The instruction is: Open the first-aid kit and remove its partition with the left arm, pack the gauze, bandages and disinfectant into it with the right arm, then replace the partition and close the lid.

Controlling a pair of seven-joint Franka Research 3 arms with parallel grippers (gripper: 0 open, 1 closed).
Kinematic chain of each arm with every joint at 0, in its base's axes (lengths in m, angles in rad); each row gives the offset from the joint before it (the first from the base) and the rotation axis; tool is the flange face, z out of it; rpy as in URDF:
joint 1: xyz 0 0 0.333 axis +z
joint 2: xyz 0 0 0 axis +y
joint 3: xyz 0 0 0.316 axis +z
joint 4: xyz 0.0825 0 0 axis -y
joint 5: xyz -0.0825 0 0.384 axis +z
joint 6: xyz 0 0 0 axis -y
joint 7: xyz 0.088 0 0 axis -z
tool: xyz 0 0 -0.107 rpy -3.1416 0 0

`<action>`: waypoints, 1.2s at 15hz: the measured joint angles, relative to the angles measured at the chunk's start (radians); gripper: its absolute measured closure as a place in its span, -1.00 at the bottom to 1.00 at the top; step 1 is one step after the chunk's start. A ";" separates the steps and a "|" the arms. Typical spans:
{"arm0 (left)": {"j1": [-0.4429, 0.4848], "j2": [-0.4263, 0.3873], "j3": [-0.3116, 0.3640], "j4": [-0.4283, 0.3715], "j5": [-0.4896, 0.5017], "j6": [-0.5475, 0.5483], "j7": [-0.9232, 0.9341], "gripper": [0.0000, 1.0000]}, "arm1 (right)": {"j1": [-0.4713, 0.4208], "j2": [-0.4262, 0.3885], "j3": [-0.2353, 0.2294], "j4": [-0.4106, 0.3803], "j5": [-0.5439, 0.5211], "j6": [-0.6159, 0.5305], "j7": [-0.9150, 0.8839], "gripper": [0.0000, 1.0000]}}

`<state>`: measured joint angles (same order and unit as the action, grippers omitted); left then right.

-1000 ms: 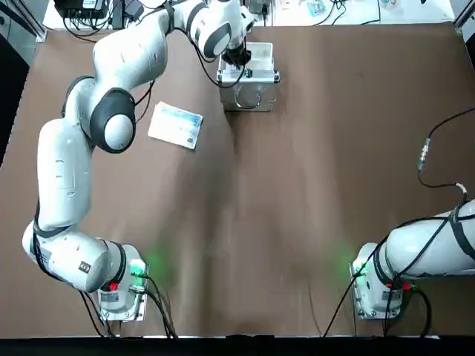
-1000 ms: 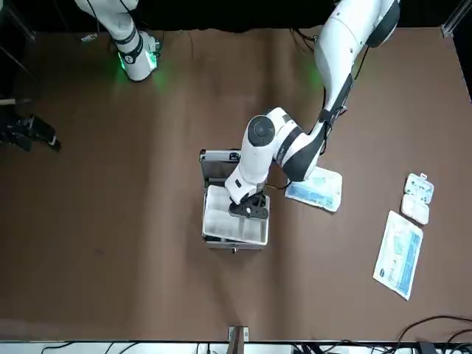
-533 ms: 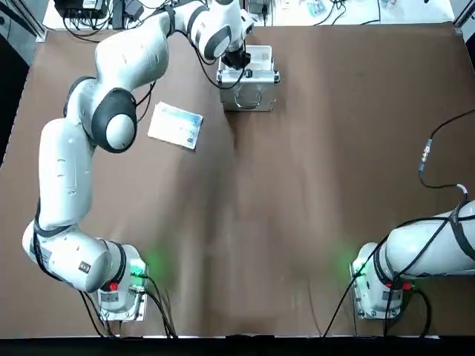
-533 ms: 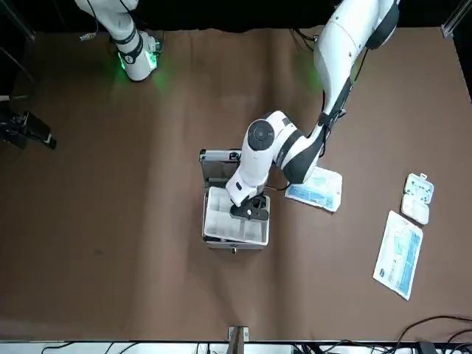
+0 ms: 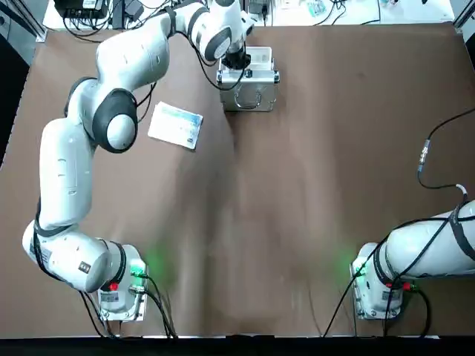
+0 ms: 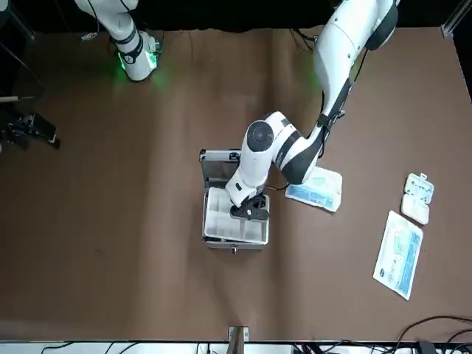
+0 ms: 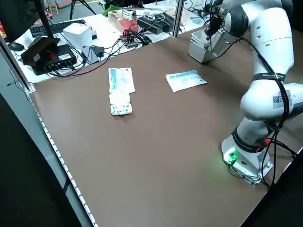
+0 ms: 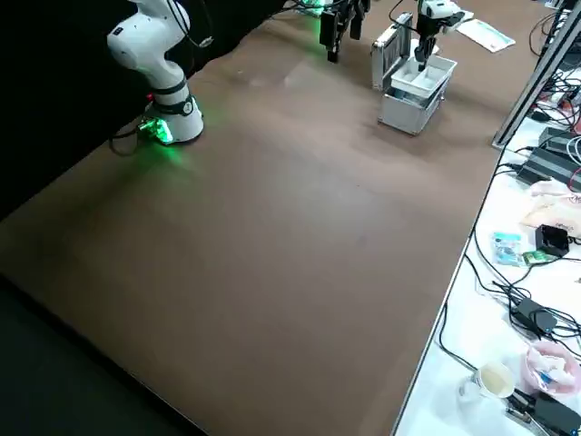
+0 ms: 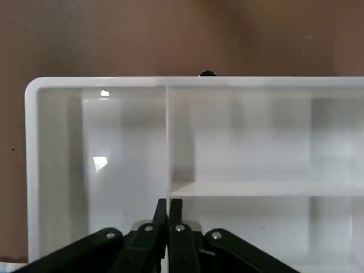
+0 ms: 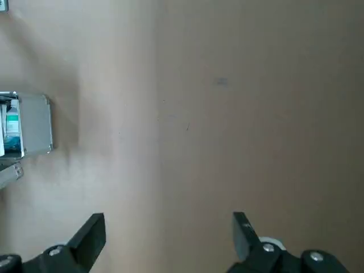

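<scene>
Cream plastic, the partition [image 9: 239, 142] sits in the open case [image 6: 234, 221]; my left pincer [image 9: 168, 209] pinches its divider wall. My right pincer [image 10: 168, 233] gapes, parked.

Even overhead light, soft shadows, glare inside the partition [image 9: 102, 165].

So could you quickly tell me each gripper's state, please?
Left gripper: shut on the partition divider.
Right gripper: open, holding nothing.
</scene>
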<state>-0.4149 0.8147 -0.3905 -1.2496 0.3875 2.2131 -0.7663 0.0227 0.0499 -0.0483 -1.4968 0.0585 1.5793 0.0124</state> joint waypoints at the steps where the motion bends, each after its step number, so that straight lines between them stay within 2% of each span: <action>1: 0.000 0.000 0.000 0.000 0.000 0.000 0.000 0.93 | 0.000 0.000 -0.001 0.000 0.000 0.001 0.000 -0.97; 18: -0.022 0.013 0.002 0.004 0.000 -0.030 -0.026 0.93 | 0.000 0.000 -0.002 -0.005 0.000 0.010 0.000 -0.97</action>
<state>-0.4365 0.8282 -0.3887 -1.2458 0.3875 2.1834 -0.7923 0.0231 0.0499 -0.0501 -1.5014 0.0588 1.5895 0.0120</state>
